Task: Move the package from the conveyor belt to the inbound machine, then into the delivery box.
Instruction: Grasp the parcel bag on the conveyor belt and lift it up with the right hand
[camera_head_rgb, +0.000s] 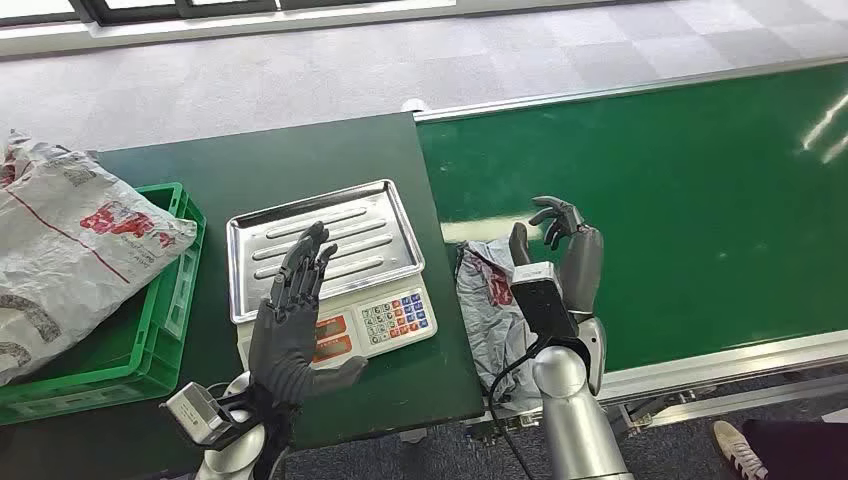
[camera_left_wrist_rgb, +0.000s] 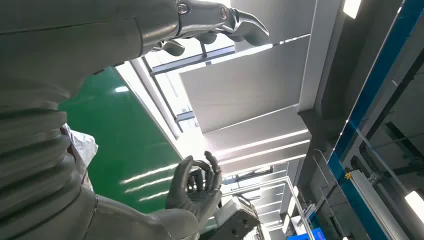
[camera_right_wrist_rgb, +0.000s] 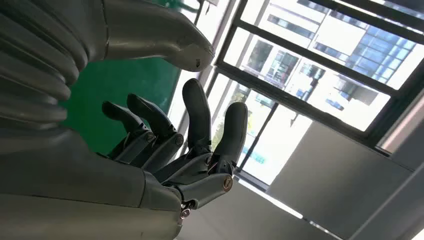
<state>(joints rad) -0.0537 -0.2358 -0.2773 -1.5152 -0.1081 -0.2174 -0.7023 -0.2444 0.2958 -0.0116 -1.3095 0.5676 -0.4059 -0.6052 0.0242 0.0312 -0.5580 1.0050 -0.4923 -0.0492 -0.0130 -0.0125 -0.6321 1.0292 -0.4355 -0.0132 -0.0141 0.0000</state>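
Right hand: silver-armed dark right hand (camera_head_rgb: 566, 262) is raised at the near edge of the belt, fingers (camera_right_wrist_rgb: 200, 117) apart and loosely curled, holding nothing
Package: crumpled grey plastic mailer bag with red print (camera_head_rgb: 492, 300) lies on the near end of the green conveyor belt (camera_head_rgb: 680, 220), just beside the right hand and on its inner side, partly hidden by the wrist; its long axis seems to run toward the robot
Nearer hand: right, by a clear margin, so I judge the pickup falls to it with a short reach inward and down
Left hand: dark left hand (camera_head_rgb: 292, 320) hovers over the front of the scale, fingers straight and slightly spread, nothing in it
Inbound machine: white electronic scale with ribbed steel pan (camera_head_rgb: 325, 240) on the dark green surface (camera_head_rgb: 300, 160), pan bare
Delivery box: green plastic crate (camera_head_rgb: 175, 290) at the left, holding a large grey-white printed bag (camera_head_rgb: 70, 250) that overhangs its rim
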